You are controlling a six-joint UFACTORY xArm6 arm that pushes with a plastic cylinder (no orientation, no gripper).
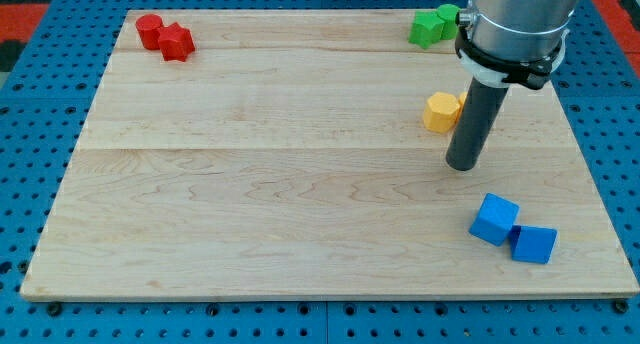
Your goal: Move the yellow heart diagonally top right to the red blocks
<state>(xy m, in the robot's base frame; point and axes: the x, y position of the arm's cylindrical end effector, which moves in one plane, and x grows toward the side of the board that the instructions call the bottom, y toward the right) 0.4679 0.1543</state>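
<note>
A yellow block (441,112), its shape hard to make out, lies at the view's right, above the middle; a second yellow piece peeks out just behind the rod. My tip (462,165) rests on the board just below and to the right of the yellow block, a small gap apart. Two red blocks touch each other in the view's top left corner: a red cylinder (150,31) and a red star-like block (177,42).
Green blocks (432,25) sit at the view's top right, partly hidden by the arm. Two blue blocks (495,220) (534,244) lie at the bottom right. The wooden board (250,184) is ringed by a blue pegboard.
</note>
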